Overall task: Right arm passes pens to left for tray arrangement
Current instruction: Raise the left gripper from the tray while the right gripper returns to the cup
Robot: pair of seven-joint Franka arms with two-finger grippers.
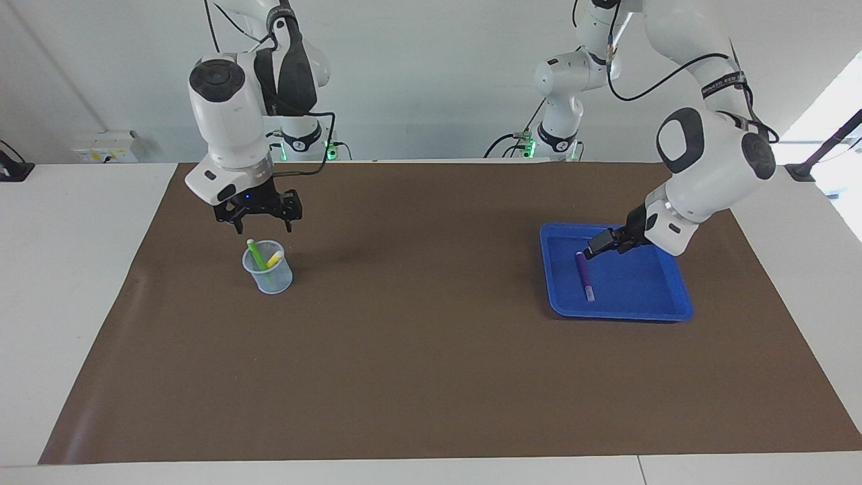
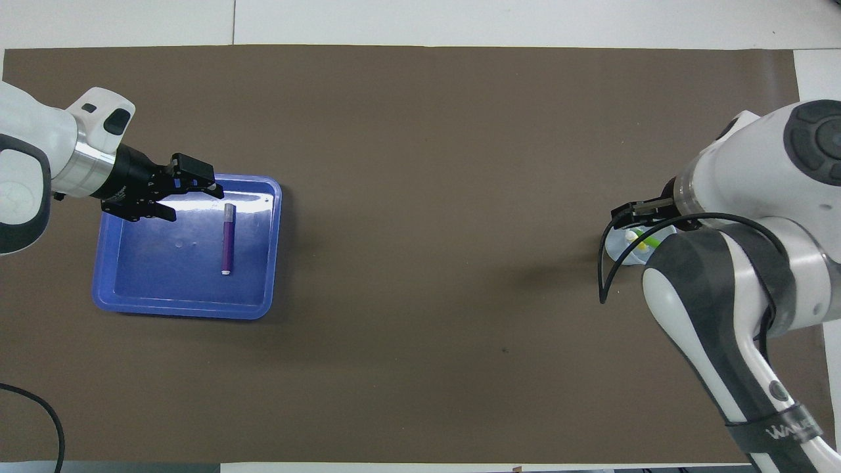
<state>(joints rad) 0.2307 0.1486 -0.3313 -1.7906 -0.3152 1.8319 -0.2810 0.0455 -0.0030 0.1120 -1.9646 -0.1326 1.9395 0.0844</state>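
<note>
The purple pen lies flat in the blue tray; both also show in the overhead view, the pen inside the tray. My left gripper is open and empty, well above the tray beside one end of the purple pen and apart from it; it shows in the overhead view too. The green pen and the yellow pen stand in a small translucent cup. My right gripper is open and empty, straight above the cup.
A brown mat covers the table between the cup and the tray. In the overhead view the right arm hides most of the cup. White table margins surround the mat.
</note>
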